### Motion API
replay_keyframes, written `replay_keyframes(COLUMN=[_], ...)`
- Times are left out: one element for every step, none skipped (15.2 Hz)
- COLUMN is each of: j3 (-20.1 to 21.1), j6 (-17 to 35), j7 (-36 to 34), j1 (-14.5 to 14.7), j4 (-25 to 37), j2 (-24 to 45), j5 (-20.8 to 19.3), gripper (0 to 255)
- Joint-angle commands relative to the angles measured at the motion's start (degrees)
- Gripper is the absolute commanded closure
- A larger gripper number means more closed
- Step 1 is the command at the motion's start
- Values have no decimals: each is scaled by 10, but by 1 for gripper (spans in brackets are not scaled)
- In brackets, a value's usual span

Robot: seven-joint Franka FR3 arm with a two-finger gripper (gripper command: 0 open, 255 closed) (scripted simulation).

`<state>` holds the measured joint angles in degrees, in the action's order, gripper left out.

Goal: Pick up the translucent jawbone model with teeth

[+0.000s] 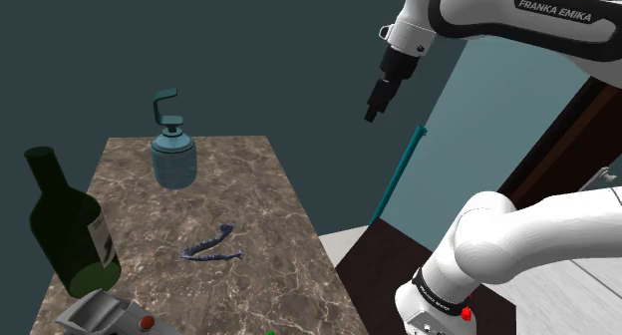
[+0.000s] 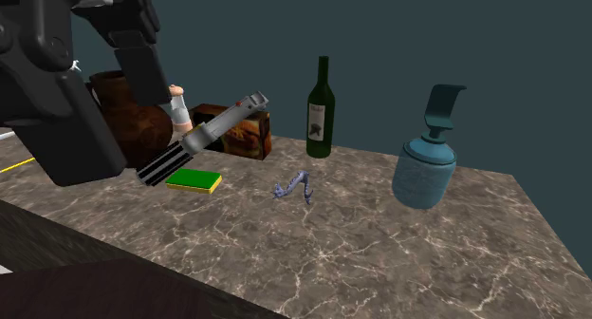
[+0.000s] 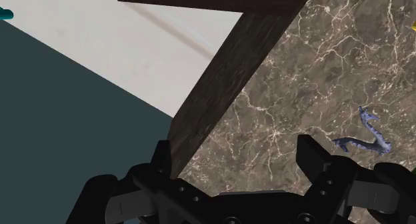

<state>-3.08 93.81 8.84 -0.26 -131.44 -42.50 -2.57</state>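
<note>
The jawbone model (image 1: 211, 246) is a small bluish translucent arch with teeth, lying flat on the marble tabletop (image 1: 249, 193) near its middle. It also lies in front of the wine bottle in the second exterior view (image 2: 294, 187). My gripper (image 1: 376, 102) hangs high in the air, beyond the table's edge toward the shoulder view's right, far from the jawbone. In the wrist view the gripper (image 3: 238, 164) is open, its fingers (image 3: 313, 156) standing wide apart with nothing between them. There the jawbone (image 3: 363, 139) lies just outside one fingertip, far below it.
A teal soap dispenser (image 1: 172, 154) stands at the table's far end and a dark green wine bottle (image 1: 65, 228) stands at the shoulder view's left. A green sponge (image 2: 194, 180), a grey and black rod-shaped tool (image 2: 204, 137), a brown box (image 2: 237, 132) and a brown pot (image 2: 128, 118) crowd one side.
</note>
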Motion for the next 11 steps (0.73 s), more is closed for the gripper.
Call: replay_keyframes(j3=[0,8,17,25,33,42,51,59,68,77,86], j6=[0,17,34,51,69,86,104,122,139,157,175], j7=[0,-7,-14,-20,-27,-34,-41,-48,-55,-62,-69], j1=[0,4,9,13,18,23,27,32,36,40,45], j4=[0,-12,-23,-34,-44,-53,-62,-70,-77,-83,-89], j2=[0,2,4,8,12,16,22,29,36,44,53], j5=[0,4,8,12,16,19,23,26,29,32,34], gripper=[0,0,0,0,0,0,0,0,0,0,0])
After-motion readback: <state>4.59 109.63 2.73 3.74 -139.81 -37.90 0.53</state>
